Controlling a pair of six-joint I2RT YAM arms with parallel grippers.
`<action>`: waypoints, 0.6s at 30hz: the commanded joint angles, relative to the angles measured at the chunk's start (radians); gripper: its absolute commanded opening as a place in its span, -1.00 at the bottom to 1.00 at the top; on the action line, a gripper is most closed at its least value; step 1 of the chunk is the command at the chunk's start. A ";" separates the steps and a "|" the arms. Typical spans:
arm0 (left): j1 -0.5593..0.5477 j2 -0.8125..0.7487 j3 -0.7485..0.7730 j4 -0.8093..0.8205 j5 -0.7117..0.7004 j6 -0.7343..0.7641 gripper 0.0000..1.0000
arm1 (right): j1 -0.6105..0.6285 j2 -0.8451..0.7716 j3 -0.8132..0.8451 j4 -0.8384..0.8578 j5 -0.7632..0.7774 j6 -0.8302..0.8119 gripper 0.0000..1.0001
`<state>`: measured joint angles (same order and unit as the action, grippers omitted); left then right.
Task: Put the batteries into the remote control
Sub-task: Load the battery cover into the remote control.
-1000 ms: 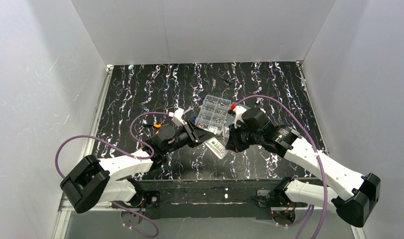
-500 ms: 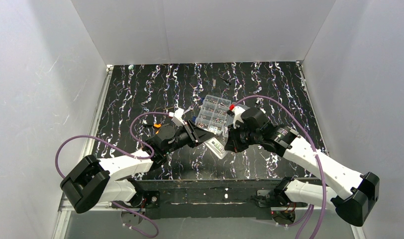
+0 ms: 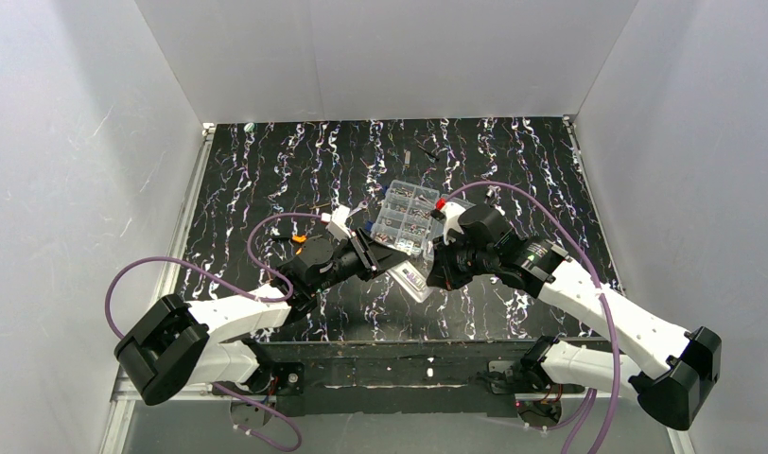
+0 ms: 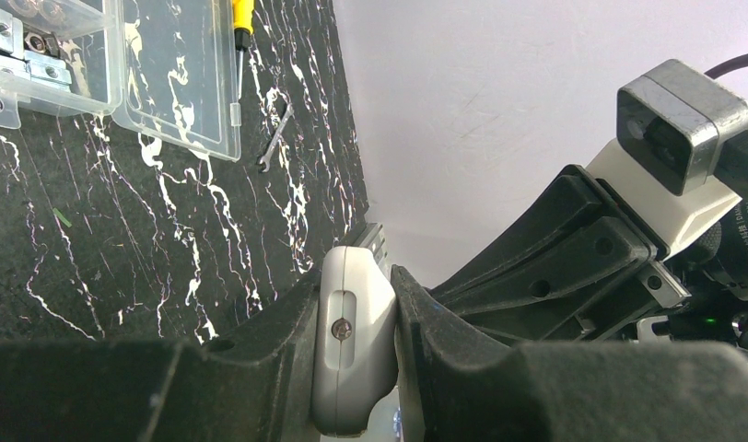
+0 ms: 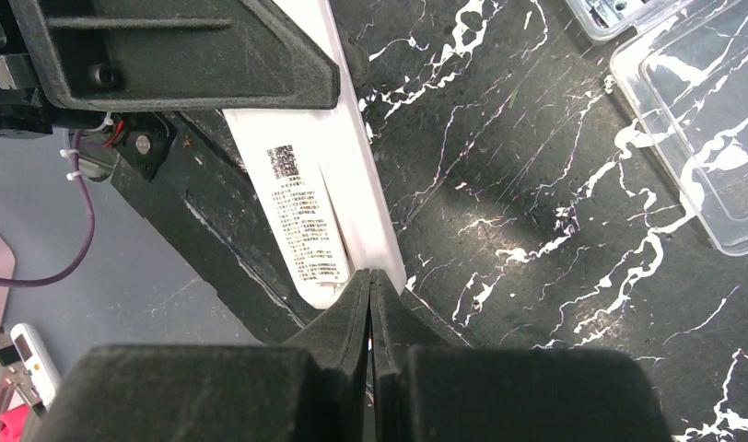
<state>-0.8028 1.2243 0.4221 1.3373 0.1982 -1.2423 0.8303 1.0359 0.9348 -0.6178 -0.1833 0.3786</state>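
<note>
The slim white remote control [image 3: 413, 276] is held off the table in the middle, with my left gripper [image 3: 375, 257] shut on one end. In the left wrist view both jaws press its narrow white end [image 4: 352, 341], which has a small screw in a slot. The right wrist view shows its labelled back [image 5: 306, 212] running up to the left gripper's black finger [image 5: 168, 55]. My right gripper [image 3: 434, 274] is shut with nothing between its jaws, and its tips [image 5: 371, 274] touch the remote's free end. No batteries are in view.
A clear plastic compartment box [image 3: 404, 219] with its lid open [image 5: 702, 120] lies just beyond the grippers. A yellow-handled screwdriver [image 4: 242, 14] and a small wrench [image 4: 274, 138] lie beside it. White walls close in the black marbled table [image 3: 267, 170].
Both arms stay where they were. The remote's upper face looks slightly darker than before, as if tipped a little.
</note>
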 commanded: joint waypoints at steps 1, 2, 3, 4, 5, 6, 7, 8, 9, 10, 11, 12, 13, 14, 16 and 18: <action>-0.006 0.003 0.038 0.091 0.015 -0.006 -1.00 | -0.003 -0.014 0.030 0.039 -0.023 -0.019 -0.87; -0.006 0.005 0.037 0.091 0.015 -0.006 -1.00 | -0.003 -0.012 0.031 0.037 -0.027 -0.019 -0.87; -0.006 0.008 0.039 0.092 0.017 -0.006 -1.00 | -0.003 -0.010 0.034 0.036 -0.030 -0.019 -0.87; -0.006 0.010 0.040 0.092 0.017 -0.007 -1.00 | -0.003 -0.010 0.036 0.036 -0.032 -0.019 -0.87; -0.006 0.010 0.039 0.095 0.017 -0.009 -1.00 | -0.003 -0.010 0.037 0.036 -0.032 -0.020 -0.87; -0.006 0.012 0.039 0.096 0.018 -0.009 -1.00 | -0.003 -0.011 0.037 0.036 -0.032 -0.022 -0.87; -0.007 0.015 0.039 0.097 0.018 -0.009 -1.00 | -0.003 -0.011 0.038 0.036 -0.032 -0.023 -0.87; -0.007 0.014 0.040 0.098 0.017 -0.009 -1.00 | -0.003 -0.011 0.036 0.035 -0.030 -0.023 -0.87; -0.006 0.015 0.039 0.099 0.017 -0.010 -1.00 | -0.003 -0.011 0.036 0.033 -0.029 -0.024 -0.87; -0.006 0.015 0.041 0.099 0.018 -0.010 -1.00 | -0.003 -0.011 0.036 0.032 -0.028 -0.023 -0.87; -0.007 0.015 0.041 0.101 0.018 -0.010 -1.00 | -0.003 -0.011 0.036 0.032 -0.028 -0.023 -0.87; -0.007 0.016 0.041 0.100 0.017 -0.009 -1.00 | -0.003 -0.011 0.036 0.030 -0.028 -0.023 -0.86; -0.007 0.015 0.040 0.099 0.017 -0.009 -1.00 | -0.003 -0.010 0.034 0.032 -0.027 -0.023 -0.87; -0.006 0.016 0.041 0.099 0.016 -0.009 -1.00 | -0.003 -0.009 0.033 0.031 -0.027 -0.024 -0.87; -0.007 0.017 0.041 0.099 0.017 -0.010 -1.00 | -0.003 -0.004 0.032 0.027 -0.025 -0.027 -0.87; -0.007 0.018 0.039 0.099 0.017 -0.010 -1.00 | -0.003 0.001 0.032 0.025 -0.026 -0.031 -0.87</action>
<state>-0.8028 1.2533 0.4221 1.3563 0.1993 -1.2499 0.8303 1.0359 0.9348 -0.6182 -0.1936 0.3630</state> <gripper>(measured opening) 0.258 0.067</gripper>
